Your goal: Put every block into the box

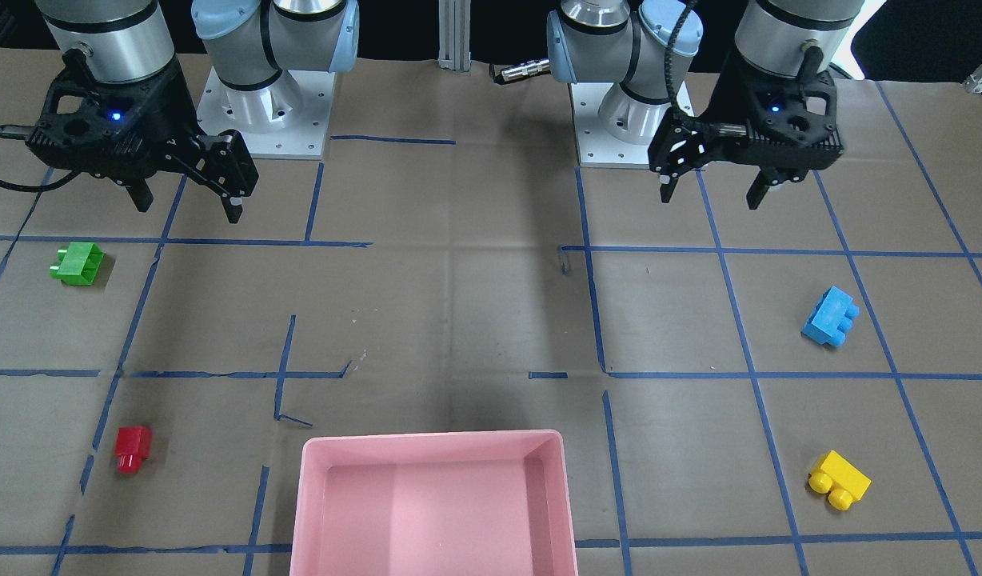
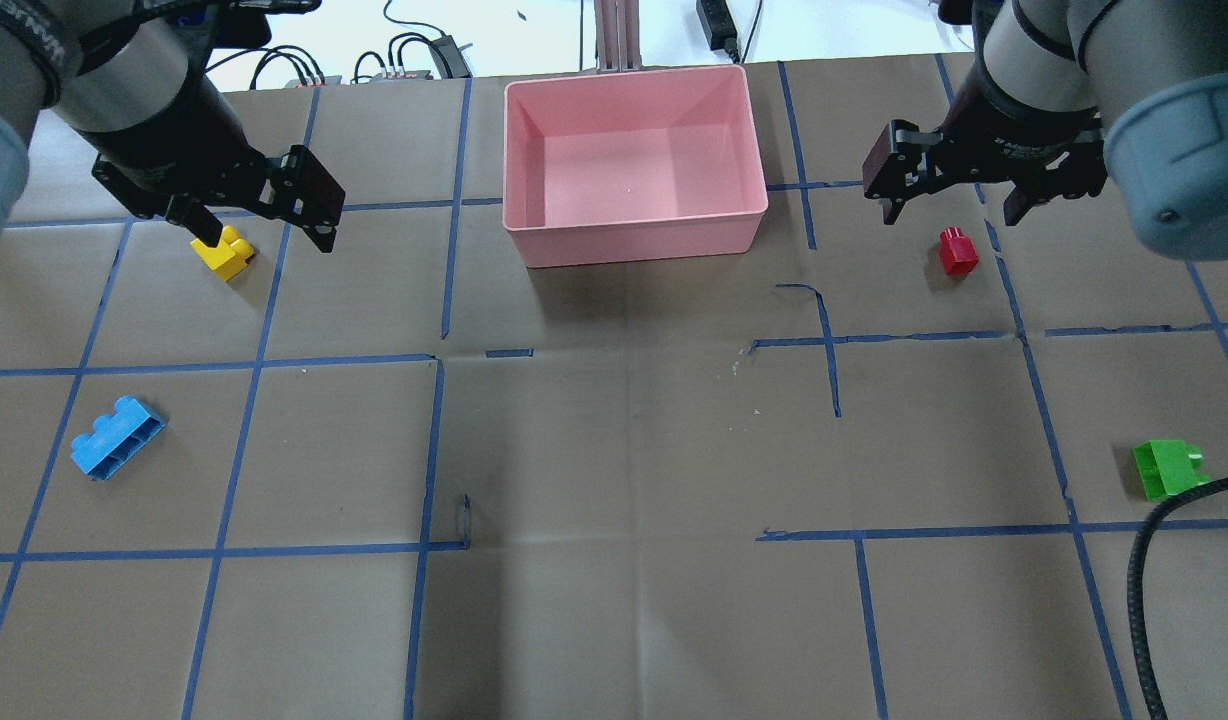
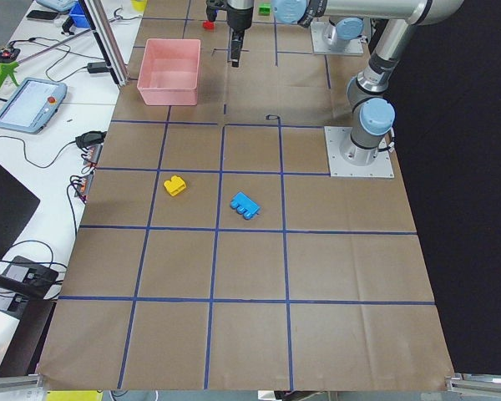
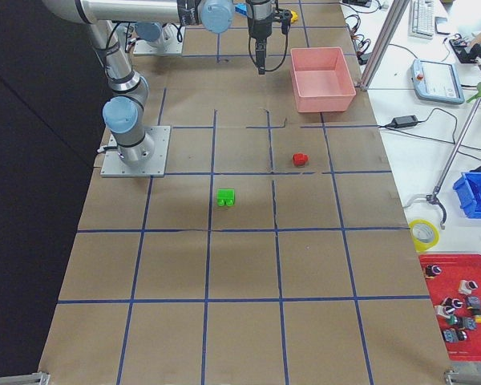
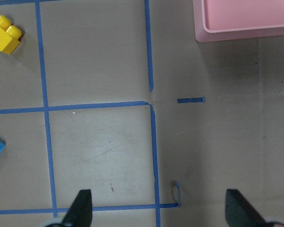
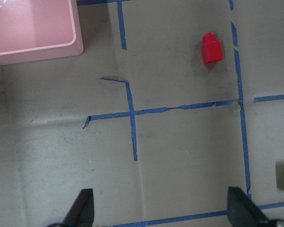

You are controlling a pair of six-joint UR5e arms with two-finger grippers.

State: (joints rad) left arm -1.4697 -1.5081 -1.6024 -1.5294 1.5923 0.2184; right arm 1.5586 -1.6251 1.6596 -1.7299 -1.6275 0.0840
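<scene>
The pink box [image 2: 636, 246] stands empty at the table's far middle; it also shows in the front view [image 1: 431, 438]. All four blocks lie on the paper outside it. The yellow block [image 2: 224, 252] and blue block [image 2: 117, 437] are on my left side. The red block [image 2: 957, 250] and green block [image 2: 1164, 468] are on my right side. My left gripper [image 2: 266, 238] is open and empty, held high over the table. My right gripper [image 2: 952, 215] is also open and empty, held high. The left wrist view shows the yellow block [image 5: 5, 34]; the right wrist view shows the red block [image 6: 211, 48].
Brown paper with a blue tape grid covers the table. A black cable [image 2: 1144, 580] hangs in near the green block. The two arm bases [image 1: 263, 112] [image 1: 627, 120] stand at the robot's edge. Tools and a tablet [image 3: 29, 104] lie beyond the box's side.
</scene>
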